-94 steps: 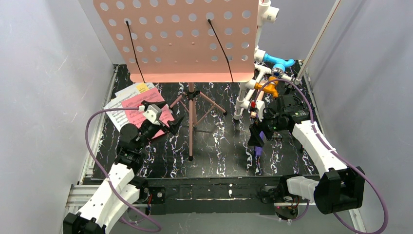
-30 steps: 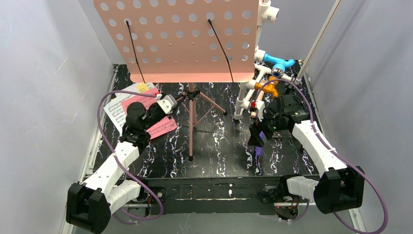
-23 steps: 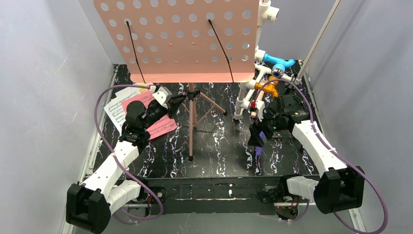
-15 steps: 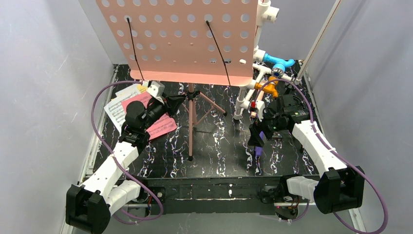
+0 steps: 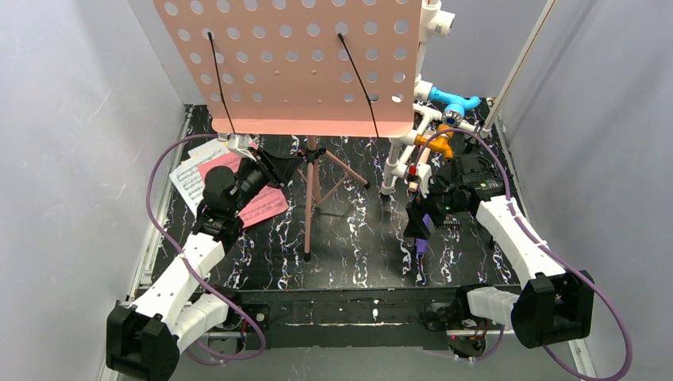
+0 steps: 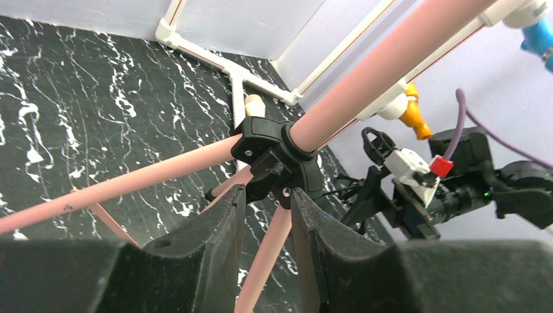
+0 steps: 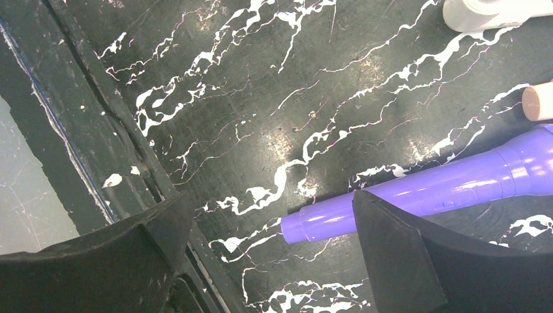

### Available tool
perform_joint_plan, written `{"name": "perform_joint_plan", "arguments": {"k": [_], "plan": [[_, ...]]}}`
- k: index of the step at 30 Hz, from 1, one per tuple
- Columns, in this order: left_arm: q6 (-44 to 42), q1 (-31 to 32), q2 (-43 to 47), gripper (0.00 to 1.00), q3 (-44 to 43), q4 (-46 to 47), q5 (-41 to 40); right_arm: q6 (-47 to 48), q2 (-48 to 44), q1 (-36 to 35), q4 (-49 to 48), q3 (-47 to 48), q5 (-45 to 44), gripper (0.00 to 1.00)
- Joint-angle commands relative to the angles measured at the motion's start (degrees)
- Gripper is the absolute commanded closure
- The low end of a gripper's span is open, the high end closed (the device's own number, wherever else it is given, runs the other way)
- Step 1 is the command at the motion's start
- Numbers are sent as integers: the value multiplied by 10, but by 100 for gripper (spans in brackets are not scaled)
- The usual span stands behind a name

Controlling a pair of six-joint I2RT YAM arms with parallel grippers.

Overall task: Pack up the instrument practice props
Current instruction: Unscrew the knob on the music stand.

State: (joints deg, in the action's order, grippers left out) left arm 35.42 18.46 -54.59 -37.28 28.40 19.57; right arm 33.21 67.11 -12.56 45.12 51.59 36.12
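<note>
Your left gripper [image 6: 267, 195] is slightly parted at the music stand's [image 6: 365, 85] black hub [image 6: 277, 153]. Your right gripper [image 7: 269, 199] gapes wide over the purple microphone [image 7: 424, 189].

The stand's legs [image 6: 130, 181] splay under its hub [image 6: 277, 153], its panel [image 5: 294, 63] overhangs above, the pipe frame [image 5: 393, 167] blocks the hub's right, and open tabletop [image 5: 357, 246] lies before the hub.

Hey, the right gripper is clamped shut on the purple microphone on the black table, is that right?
No. The right gripper is wide open, not clamped shut. The right wrist view shows the purple microphone on the black table with the fingers spread well apart over it, gripping nothing.
</note>
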Motion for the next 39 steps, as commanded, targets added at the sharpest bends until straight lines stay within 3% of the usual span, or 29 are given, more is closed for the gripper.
{"name": "perform_joint_plan", "arguments": {"k": [1,6,12,14,17,19,26,39], "plan": [[103,-1,20,69,5,16,-17,-1,-10,-4,-2,11,3,0],[173,-1,44,65,35,14,-59,0,-11,-4,-1,11,3,0],[132,-1,71,44,51,-28,-81,-1,-14,-4,2,11,4,0],[-18,-1,101,10,68,-30,-3,-1,-24,-4,5,10,3,0],[-221,-3,135,2,98,-29,93,-1,-19,-4,5,10,4,0],[-272,-5,145,2,105,-17,88,-1,-19,-4,5,11,3,0],[-76,-9,17,3,74,170,90,-1,-18,-4,5,11,3,0],[55,-52,3,2,78,184,87,-7,11,-11,-4,24,24,0]]}}
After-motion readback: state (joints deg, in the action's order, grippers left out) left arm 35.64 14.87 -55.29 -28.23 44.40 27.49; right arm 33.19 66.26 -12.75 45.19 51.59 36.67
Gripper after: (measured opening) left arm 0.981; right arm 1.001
